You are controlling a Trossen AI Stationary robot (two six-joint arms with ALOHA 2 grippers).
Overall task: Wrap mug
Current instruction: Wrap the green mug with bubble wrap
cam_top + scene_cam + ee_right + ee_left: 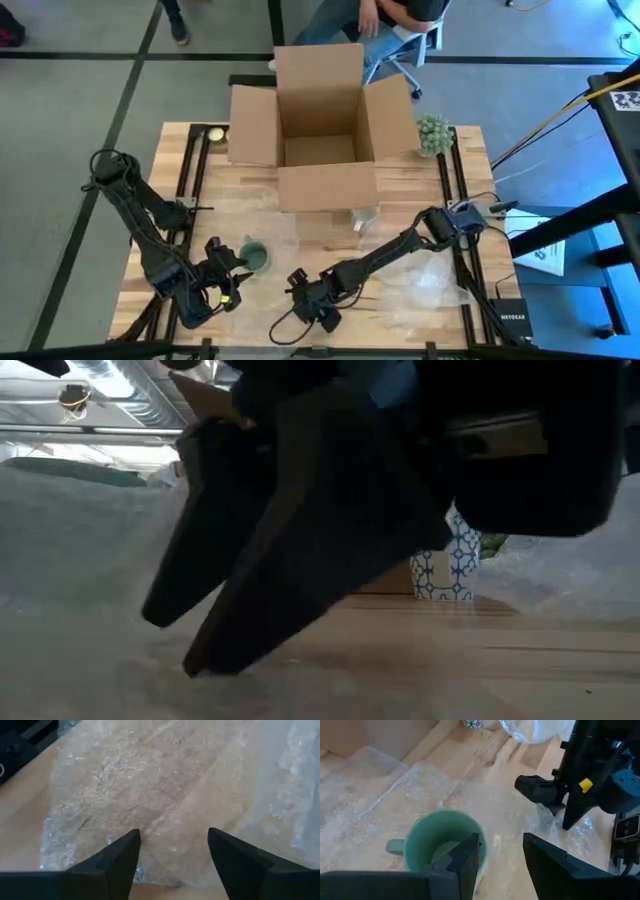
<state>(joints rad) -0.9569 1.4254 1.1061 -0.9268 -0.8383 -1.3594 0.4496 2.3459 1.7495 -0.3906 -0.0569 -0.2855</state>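
At the near edge of the desk (400, 190) I had both arms low and close together. My right end effector (312, 303) sat near the middle of the near edge, its fingers (117, 857) spread apart with nothing between them, hovering over a sheet of clear bubble wrap (150, 795) that lay flat on the wood; in the low view its dark fingers filled most of the frame, tips down at the wrap. Just to its left, my left end effector (228, 285) was also apart, one finger (467, 857) standing at the rim of the green mug (254, 256) and the other clear of it on the side toward the right arm, so it straddled the mug's wall without clamping on it. The mug stood upright on the bubble wrap, left of centre on the near half of the desk, mouth up, its handle pointing away from the right arm. Farther in, near the middle of the desk, a blue-and-white patterned cup stood just in front of an open cardboard box (320, 120), whose flaps were folded outward. The blue-and-white patterned cup (445, 565) showed behind the right arm in the low view. At the far right beside the box was a small green plant (433, 133), and beyond the desk a person sat on an office chair (395, 40).
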